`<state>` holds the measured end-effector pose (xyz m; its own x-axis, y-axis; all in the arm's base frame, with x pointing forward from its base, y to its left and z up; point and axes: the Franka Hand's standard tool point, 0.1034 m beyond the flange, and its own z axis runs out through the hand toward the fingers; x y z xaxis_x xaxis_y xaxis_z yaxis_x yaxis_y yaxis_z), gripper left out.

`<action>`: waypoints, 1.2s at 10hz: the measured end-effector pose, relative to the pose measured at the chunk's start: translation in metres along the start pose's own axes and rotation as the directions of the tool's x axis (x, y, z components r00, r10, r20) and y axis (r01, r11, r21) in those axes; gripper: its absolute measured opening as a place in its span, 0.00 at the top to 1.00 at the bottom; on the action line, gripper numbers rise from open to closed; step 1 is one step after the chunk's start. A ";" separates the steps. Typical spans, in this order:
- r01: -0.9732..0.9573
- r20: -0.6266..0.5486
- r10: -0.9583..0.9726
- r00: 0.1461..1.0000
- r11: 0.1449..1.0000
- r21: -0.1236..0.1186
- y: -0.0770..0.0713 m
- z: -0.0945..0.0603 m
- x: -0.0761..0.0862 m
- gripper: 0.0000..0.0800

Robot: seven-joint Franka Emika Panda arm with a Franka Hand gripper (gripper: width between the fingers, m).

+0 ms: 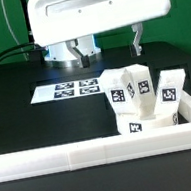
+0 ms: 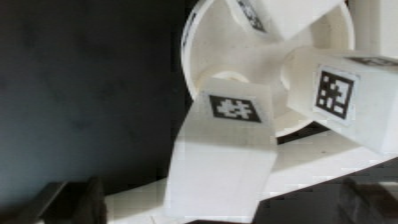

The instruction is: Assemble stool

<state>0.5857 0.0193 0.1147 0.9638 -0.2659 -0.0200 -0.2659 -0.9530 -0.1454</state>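
The white stool parts sit piled in the corner of the rail at the exterior view's right. Several blocky legs (image 1: 133, 89) with black-and-white tags stand or lean there close together. In the wrist view one leg (image 2: 222, 150) stands up from the round seat (image 2: 222, 45), and a second tagged leg (image 2: 342, 88) is beside it. My gripper (image 1: 109, 48) hangs above and a little behind the pile, open and empty. In the wrist view its dark fingertips (image 2: 71, 200) show on either side of the nearer leg, not touching it.
The marker board (image 1: 68, 89) lies flat on the black table to the exterior view's left of the pile. The long white L-shaped rail (image 1: 84, 154) runs along the front and turns up the right side. A green wall stands behind.
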 end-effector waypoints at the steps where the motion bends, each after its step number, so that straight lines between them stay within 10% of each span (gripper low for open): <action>1: 0.009 0.008 -0.009 1.000 1.000 0.001 0.000 -0.001 0.004 0.19; 5: 0.317 0.009 -0.317 0.948 0.947 -0.055 -0.006 0.001 0.007 0.19; 12: 0.832 0.074 -0.829 0.554 0.550 -0.071 -0.007 0.008 0.015 0.19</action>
<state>0.6026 0.0232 0.1070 0.7560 0.6536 0.0358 0.6545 -0.7556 -0.0264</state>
